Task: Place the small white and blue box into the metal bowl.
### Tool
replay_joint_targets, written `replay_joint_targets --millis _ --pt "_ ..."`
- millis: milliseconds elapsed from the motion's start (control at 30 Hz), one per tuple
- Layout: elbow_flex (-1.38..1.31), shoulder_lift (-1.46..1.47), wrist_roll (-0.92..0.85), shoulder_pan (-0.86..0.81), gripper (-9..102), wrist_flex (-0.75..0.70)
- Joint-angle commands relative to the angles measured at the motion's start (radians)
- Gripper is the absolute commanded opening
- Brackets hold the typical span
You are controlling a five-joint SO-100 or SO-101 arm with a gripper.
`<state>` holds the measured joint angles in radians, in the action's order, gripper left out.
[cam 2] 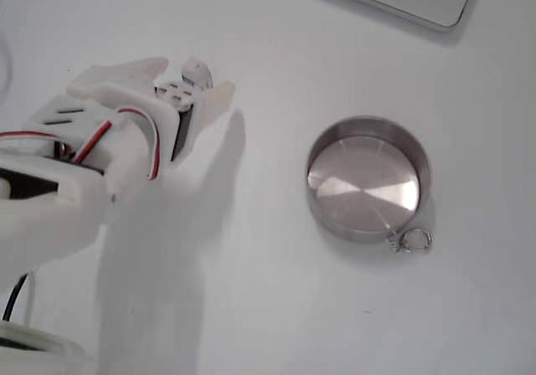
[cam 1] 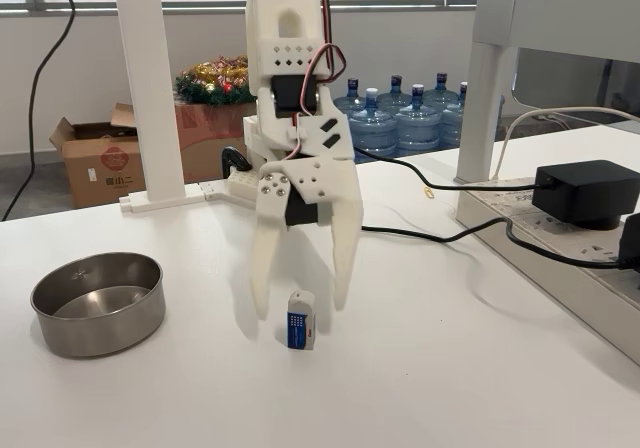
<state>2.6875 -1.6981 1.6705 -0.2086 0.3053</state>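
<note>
End effector point(cam 1: 300, 313) poised over the small white and blue box point(cam 1: 301, 320), nothing gripped yet.

The box stands upright on the white worktop point(cam 1: 450, 368), a tiny rectangular carton with a matte white shell and a blue front face; in a fixed view the white plastic fingers hang spread on either side of it, tips low by the worktop, and contact cannot be told. The metal bowl point(cam 1: 98, 303) sits well apart to the left in that view, round and straight-sided, brushed steel outside and shiny inside, and it is empty in both fixed views point(cam 2: 367, 178), with a small ring at its rim. By my judgement the grasp, lift, carry and release all remain.
</note>
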Motion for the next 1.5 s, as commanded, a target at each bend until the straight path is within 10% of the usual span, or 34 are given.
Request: replay_joint_targets --millis 0,1467 --pt "-0.043 0.014 0.009 -0.008 29 0.017" --pt "-0.104 0.092 -0.003 -0.038 28 0.017"
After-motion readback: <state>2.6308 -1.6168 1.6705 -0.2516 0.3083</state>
